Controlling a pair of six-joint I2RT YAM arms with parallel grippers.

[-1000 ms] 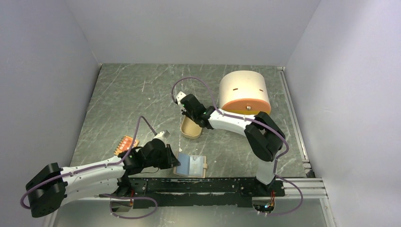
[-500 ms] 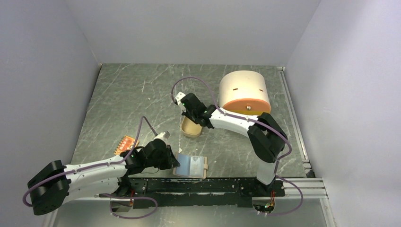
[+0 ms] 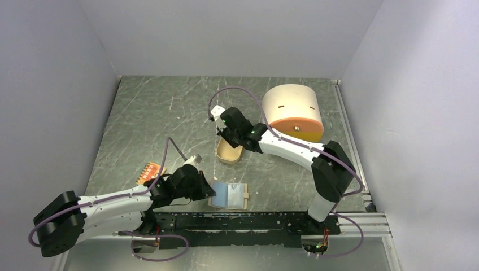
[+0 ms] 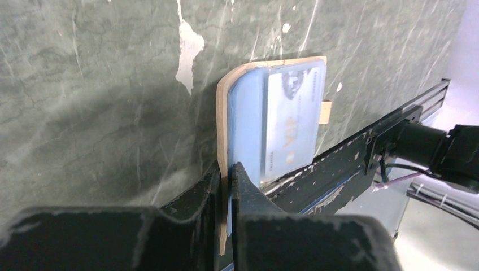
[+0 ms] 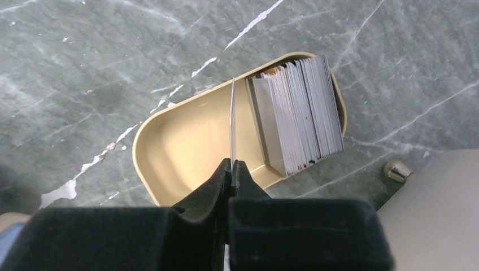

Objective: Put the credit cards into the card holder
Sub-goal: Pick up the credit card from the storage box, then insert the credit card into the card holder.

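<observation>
The card holder [image 3: 229,196] lies open near the table's front edge, tan outside with a blue lining. A light blue credit card [image 4: 291,121] sits in its pocket. My left gripper [image 4: 227,169] is shut on the holder's left edge. Over the oval tan tray [image 5: 181,147], my right gripper [image 5: 232,164] is shut on one thin whitish card [image 5: 232,124], seen edge-on and upright. A stack of several whitish-grey cards [image 5: 299,113] stands on edge at the tray's right end. In the top view the right gripper [image 3: 226,131] hangs just above the tray [image 3: 227,153].
A large cream rounded box with an orange front [image 3: 292,110] stands right of the tray. An orange-red dotted piece [image 3: 151,171] lies left of the left wrist. The black rail [image 3: 254,220] runs along the front edge, close to the holder.
The right jaws have shut on a single card and the right arm has shifted a little. The left jaws have tightened slightly on the holder's edge, which stays in place.
</observation>
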